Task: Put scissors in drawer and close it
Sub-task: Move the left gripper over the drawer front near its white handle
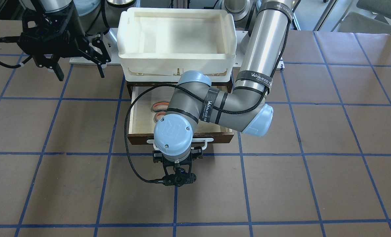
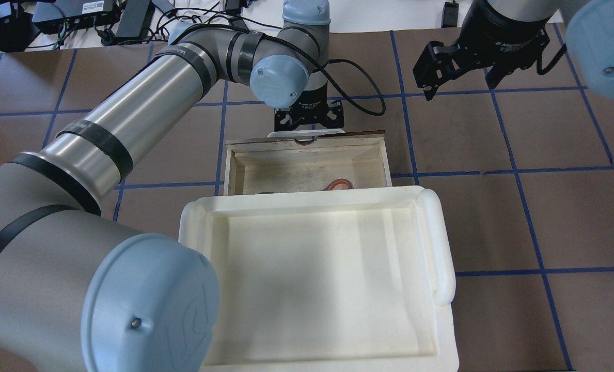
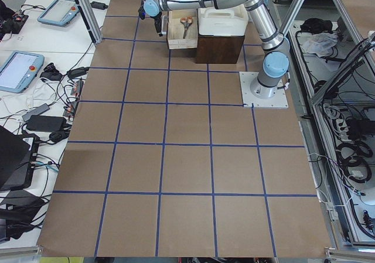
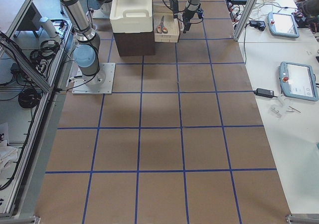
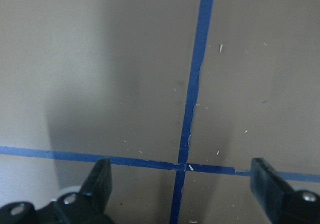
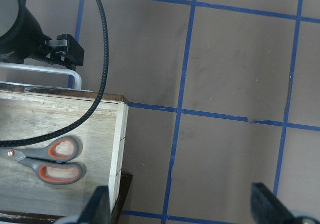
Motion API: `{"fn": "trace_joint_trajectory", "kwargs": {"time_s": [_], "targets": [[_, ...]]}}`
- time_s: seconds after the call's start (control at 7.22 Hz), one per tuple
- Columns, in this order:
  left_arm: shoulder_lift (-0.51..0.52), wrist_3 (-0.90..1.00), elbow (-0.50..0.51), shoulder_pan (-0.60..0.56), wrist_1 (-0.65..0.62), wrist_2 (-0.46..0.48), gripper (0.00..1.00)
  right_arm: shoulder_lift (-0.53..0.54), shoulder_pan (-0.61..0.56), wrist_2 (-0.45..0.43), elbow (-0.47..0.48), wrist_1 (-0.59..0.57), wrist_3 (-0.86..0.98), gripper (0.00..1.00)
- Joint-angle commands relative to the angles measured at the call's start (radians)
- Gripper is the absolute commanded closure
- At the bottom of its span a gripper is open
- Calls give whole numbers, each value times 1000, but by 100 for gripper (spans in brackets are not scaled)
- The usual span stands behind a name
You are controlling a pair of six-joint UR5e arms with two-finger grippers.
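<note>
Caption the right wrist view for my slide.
Scissors lie in the open drawer, left claw by its white handle.

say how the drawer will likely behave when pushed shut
The drawer looks like rigid wood, so it should probably slide in without flexing. The scissors lie loose and flat on its floor, so a fast shove may skid them. A push at its centred white handle seems unlikely to skew it.

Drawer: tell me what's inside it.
Only the scissors show, lying flat on the drawer's bare wood floor, handles near one side wall. The white tray covers the drawer's rear part in the overhead view, and the left arm hides the blades from the front.
</note>
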State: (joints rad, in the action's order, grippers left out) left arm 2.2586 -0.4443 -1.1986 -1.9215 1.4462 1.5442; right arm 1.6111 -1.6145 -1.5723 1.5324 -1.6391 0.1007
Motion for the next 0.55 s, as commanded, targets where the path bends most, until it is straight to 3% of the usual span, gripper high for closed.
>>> {"fn": "trace_joint_trajectory", "kwargs": {"time_s": [0.0,0.42], "targets": [[-27,-29,-1,-11,69,-3,0,0,2,-2,0,1,2,0],[-74,-36,-9,-25,160,-12,0,0,2,0,0,-1,2,0]]}}
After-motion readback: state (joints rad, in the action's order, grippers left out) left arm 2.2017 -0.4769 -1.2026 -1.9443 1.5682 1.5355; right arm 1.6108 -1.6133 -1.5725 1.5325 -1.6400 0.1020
